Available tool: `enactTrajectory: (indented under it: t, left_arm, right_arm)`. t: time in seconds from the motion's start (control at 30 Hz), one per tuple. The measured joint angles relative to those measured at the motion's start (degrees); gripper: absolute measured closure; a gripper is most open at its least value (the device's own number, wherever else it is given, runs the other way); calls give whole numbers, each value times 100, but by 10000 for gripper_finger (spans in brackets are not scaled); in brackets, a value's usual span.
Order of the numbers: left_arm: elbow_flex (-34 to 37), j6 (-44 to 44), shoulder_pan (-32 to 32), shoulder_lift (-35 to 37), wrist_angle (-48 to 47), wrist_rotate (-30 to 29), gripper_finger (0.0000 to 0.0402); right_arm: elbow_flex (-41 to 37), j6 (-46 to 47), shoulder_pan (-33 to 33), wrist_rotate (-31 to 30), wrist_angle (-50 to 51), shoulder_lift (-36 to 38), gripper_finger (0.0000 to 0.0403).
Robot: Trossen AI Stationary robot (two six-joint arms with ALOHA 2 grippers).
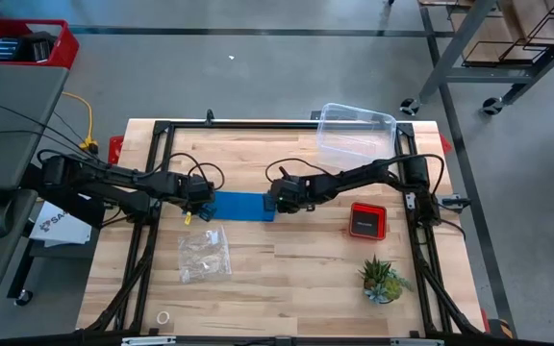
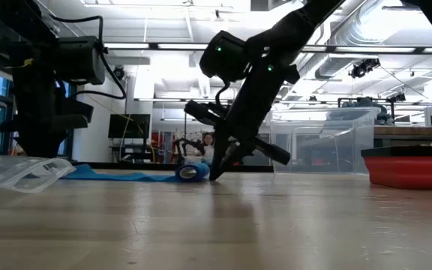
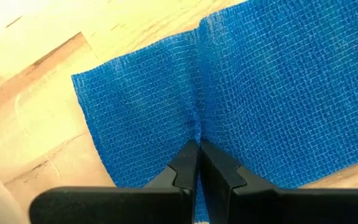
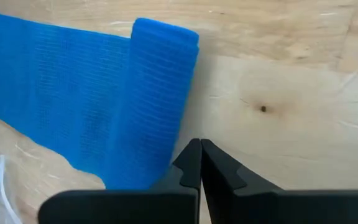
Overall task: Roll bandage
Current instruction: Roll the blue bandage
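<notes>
At the middle of the wooden surface point(image 1: 287, 279), seen from above, the bandage point(image 1: 239, 205) lies as a flat blue strip between the two arms. The left tool point(image 1: 203, 195) sits at its left end, the right tool point(image 1: 273, 200) at its right end, where the strip thickens into a small roll. Around it lie a crinkled clear bag point(image 1: 204, 255) just in front, a red-and-black device point(image 1: 366, 220), a small potted plant point(image 1: 383, 280), a clear box point(image 1: 355, 133) at the back, and a small ring point(image 1: 163, 317) near the front edge; none seems to block the rolling path, though the bag lies close.

From surface height, the roll point(image 2: 192, 172) shows as a small cylinder with the flat tail running leftward toward the bag point(image 2: 21, 171).

Past the left wrist, the fingers point(image 3: 185, 167) are pressed together, pinching a crease of the flat mesh point(image 3: 272, 93).

Past the right wrist, the fingers point(image 4: 194, 165) are closed together on nothing, just beside the roll point(image 4: 160, 93).

My judgement: only the first few turns are done; most of the strip is left to roll.
</notes>
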State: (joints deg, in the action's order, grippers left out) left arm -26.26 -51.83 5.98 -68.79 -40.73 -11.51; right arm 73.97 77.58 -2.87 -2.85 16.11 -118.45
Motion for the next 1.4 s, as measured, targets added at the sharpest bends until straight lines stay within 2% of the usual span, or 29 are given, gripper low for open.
enactTrajectory:
  t: [0.27,0.63,0.83,0.93,1.27,1.4]
  left_arm:
    - [-2,210,0,2,-27,12,390]
    - [-11,258,-2,2,-433,-128,390]
    - [-9,259,-2,2,-560,-192,390]
    - [-7,259,-2,2,-649,-260,390]
    - [-25,349,-4,2,-645,-269,389]
    - [-245,356,0,-15,-1014,-251,378]
  right_arm:
    - [-8,142,31,-115,-394,-27,403]
    - [-9,385,120,-133,-1609,-29,403]
    - [-9,-19,43,-247,-2150,-29,403]
    - [-9,-318,-36,-6,-2397,-15,403]
    - [-11,-1264,-88,557,-1395,337,403]
    - [-11,-1454,-87,654,-1247,451,403]
